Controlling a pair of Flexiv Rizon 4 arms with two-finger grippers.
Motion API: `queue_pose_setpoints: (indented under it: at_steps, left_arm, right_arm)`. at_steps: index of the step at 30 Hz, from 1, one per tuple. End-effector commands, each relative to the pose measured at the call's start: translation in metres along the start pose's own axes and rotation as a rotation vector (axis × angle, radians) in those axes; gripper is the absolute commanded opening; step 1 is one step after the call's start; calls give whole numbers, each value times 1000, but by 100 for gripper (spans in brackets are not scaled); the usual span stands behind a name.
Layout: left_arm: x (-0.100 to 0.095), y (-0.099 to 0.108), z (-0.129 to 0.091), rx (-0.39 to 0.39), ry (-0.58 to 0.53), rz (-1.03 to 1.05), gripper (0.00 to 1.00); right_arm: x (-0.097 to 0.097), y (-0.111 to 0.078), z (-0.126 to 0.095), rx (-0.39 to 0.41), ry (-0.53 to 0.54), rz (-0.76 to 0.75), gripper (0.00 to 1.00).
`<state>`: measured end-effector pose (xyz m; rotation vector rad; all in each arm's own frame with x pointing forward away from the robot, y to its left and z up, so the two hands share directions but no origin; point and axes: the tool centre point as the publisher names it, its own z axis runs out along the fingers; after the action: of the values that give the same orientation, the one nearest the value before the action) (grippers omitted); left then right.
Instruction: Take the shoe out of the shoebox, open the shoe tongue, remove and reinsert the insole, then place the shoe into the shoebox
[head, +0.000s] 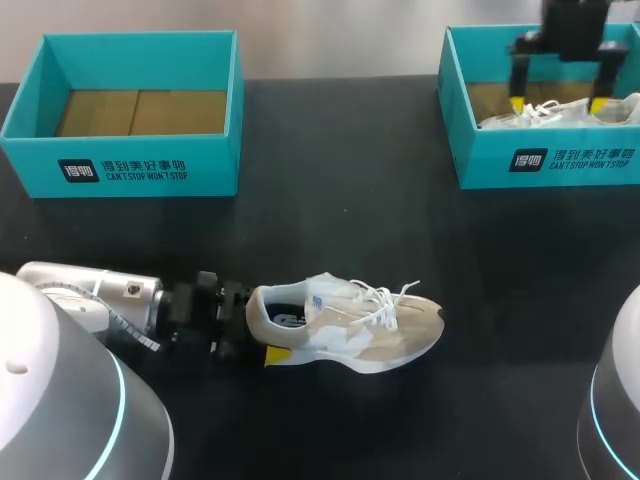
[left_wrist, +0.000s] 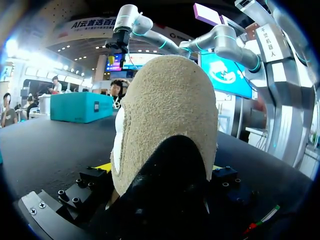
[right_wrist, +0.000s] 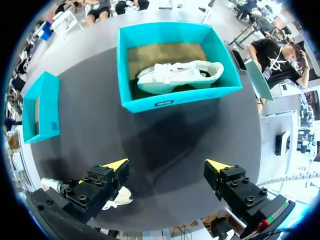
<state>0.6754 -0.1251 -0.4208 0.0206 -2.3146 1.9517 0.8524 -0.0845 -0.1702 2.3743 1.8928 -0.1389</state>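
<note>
Table (head: 340, 220): black matte top, plain and flat, spanning head view from near side to far side, left to right. Far edge straight, running across scene. Light: diffuse; faint grey sheen on far half of top, darker near side; shadows on surface soft-edged. Left wrist view: same top seen low, dark, slight gloss toward far edge. Right wrist view: same top seen from high above, dark grey, outer edges in sight on several sides.
</note>
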Motion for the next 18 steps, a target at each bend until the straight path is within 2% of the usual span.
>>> queue_pose_setpoints:
  at_steps: [1,6,12,18]
  left_arm:
    - [-1,4,3,0,-2,0,0]
    - [-1,4,3,0,-2,0,0]
    - [-1,4,3,0,-2,0,0]
    - [-1,4,3,0,-2,0,0]
  right_arm:
    - [21,-30,3,-32,3,5,100]
    - [40,-63,8,-27,78,-9,100]
    - [69,-91,17,-23,83,-55,100]
    - [69,-91,17,-23,83,-55,100]
